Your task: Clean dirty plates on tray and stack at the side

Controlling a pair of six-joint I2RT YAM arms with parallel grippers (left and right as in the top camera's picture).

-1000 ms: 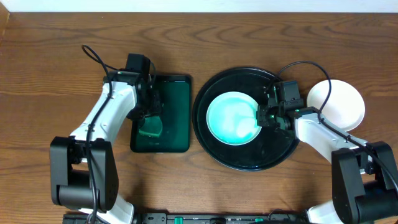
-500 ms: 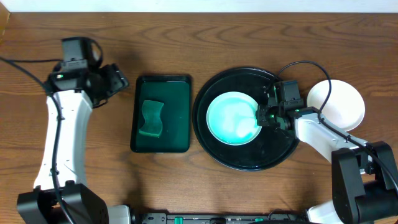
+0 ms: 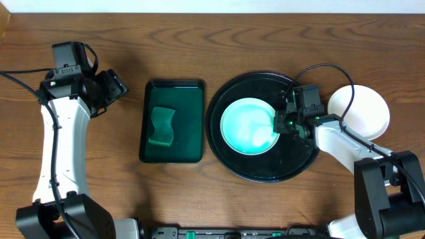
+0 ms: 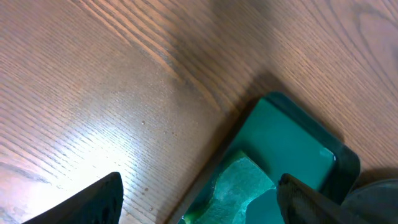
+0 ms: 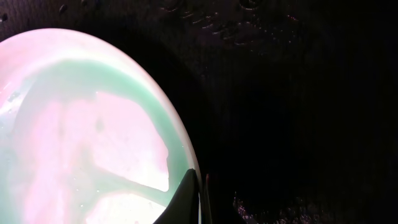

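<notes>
A plate [image 3: 247, 126], pale aqua with a wet green film, lies in the round black tray [image 3: 229, 162]. My right gripper [image 3: 279, 124] is shut on that plate's right rim. In the right wrist view, one dark finger [image 5: 185, 200] lies over the rim of the plate [image 5: 81, 124], with the tray [image 5: 298, 112] beneath. Another white plate [image 3: 364, 109] rests on the table to the right of the tray. My left gripper [image 3: 111, 88] hangs open and empty over bare wood, left of the green tray; its fingertips [image 4: 93, 202] stand wide apart.
A dark green rectangular tray [image 3: 189, 99] sits between the arms and holds a green sponge [image 3: 161, 126]. That sponge [image 4: 239, 186] and its tray [image 4: 292, 134] appear at the lower right of the left wrist view. A black cable [image 3: 325, 70] arcs over the right arm.
My left arm has swung away from the green tray to the far left and opened, leaving the sponge in it. The right gripper has closed onto the plate's rim.
</notes>
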